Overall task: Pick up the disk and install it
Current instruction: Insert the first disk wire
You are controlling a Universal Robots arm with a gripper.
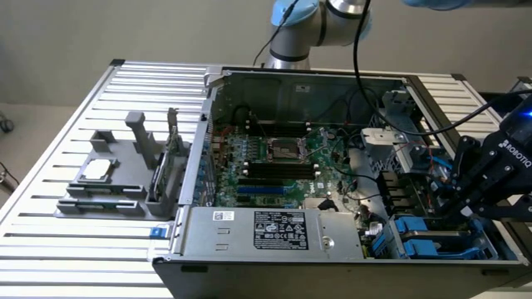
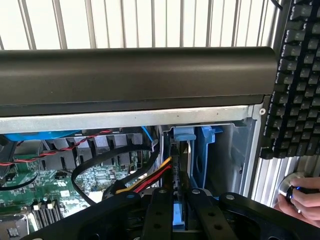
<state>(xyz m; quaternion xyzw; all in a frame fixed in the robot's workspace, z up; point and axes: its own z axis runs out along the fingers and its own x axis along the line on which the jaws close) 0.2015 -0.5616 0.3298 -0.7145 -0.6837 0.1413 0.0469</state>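
The disk (image 2: 177, 216) stands edge-on in the drive bay at the case's front corner, a thin dark slab in a blue carrier with a blue tab (image 2: 184, 135) at its far end. My gripper (image 2: 176, 194) is shut on its near edge, one black finger on each side. Seen from the exterior camera, the gripper (image 1: 462, 210) reaches down into the drive bay (image 1: 432, 242) on that view's right, among blue carriers. The fingers hide most of the disk's label side.
Red, yellow and black cables (image 2: 142, 182) run right beside the disk. A silver power-supply box (image 1: 275, 230) and the motherboard (image 1: 275, 162) fill the case. A grey fixture (image 1: 116, 180) holding a small chip sits on the exterior view's left. Outside the case lie a keyboard (image 2: 295, 75) and a person's hand (image 2: 302, 197).
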